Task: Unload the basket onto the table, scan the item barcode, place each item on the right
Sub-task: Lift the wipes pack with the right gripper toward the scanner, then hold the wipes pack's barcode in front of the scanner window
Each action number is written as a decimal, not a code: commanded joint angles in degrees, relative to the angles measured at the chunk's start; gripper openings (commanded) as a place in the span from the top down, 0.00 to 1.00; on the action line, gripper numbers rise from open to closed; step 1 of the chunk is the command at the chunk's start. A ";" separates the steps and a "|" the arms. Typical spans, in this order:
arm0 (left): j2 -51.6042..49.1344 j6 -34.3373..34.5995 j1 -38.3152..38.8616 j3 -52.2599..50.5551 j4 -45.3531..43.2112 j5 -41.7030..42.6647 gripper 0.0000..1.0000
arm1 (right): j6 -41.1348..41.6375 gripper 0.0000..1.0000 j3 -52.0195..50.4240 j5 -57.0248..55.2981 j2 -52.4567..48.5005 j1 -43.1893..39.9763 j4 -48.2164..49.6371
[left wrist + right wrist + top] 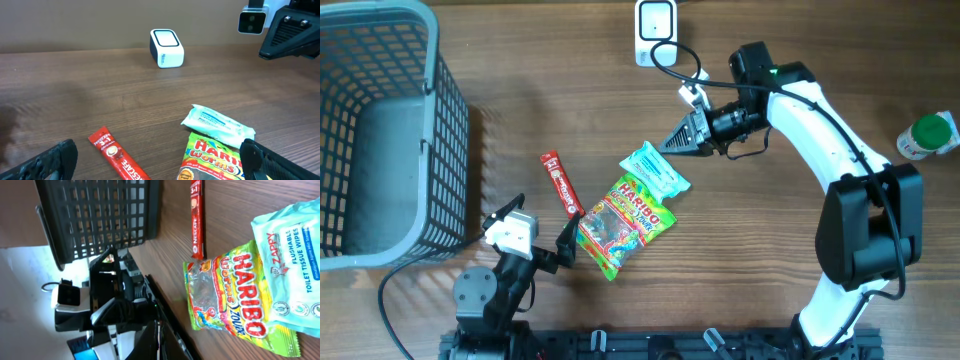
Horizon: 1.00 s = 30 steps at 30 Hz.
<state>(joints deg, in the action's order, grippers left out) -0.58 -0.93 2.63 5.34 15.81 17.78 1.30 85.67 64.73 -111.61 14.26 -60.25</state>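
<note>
Three items lie mid-table: a pale green wipes pack (655, 168) (217, 123) (290, 265), a Haribo worms bag (625, 222) (212, 160) (230, 290) and a red Nescafe stick (561, 184) (117, 157) (196, 220). The white scanner (655, 30) (166, 48) stands at the table's far edge. My right gripper (668, 144) (157, 340) (262, 52) is shut on nothing, hovering just beyond the wipes pack's far corner. My left gripper (540, 224) (160, 170) is wide open raised at the near edge, pointing at the stick and the bag, touching neither.
A grey mesh basket (380, 130) (100, 215) fills the left side of the table. A green-capped bottle (928, 137) lies at the far right edge. A cable (680, 55) runs from the right gripper along the right arm.
</note>
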 commanded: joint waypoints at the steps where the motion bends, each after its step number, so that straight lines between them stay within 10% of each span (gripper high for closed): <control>1: 0.20 0.55 0.15 -0.31 -0.17 -0.50 0.00 | -1.64 0.89 0.85 -12.59 1.38 0.70 0.33; 6: 0.20 0.55 0.15 -0.31 -0.17 -0.50 0.00 | 4.85 0.00 0.28 -43.15 1.38 7.10 -0.24; 12: 0.20 0.55 0.15 -0.31 -0.17 -0.50 0.00 | 5.22 0.00 -1.22 -50.03 1.31 16.39 3.58; 14: 0.20 0.55 0.15 -0.31 -0.17 -0.50 0.00 | 9.53 0.51 -2.64 -56.89 1.18 19.08 6.49; 15: 0.20 0.55 0.15 -0.31 -0.17 -0.50 0.00 | 10.78 0.61 -3.37 -58.75 1.18 19.82 7.34; 19: 0.20 0.55 0.15 -0.31 -0.17 -0.50 0.00 | 10.82 0.16 -6.86 -63.32 1.16 21.59 10.99; 30: 0.20 0.55 0.15 -0.31 -0.17 -0.50 0.00 | 10.75 0.20 -10.32 -71.08 1.16 25.57 17.16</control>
<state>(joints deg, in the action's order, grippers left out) -0.58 -0.93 2.63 5.34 15.81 17.80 11.35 75.75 -1.63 -111.61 37.82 -43.35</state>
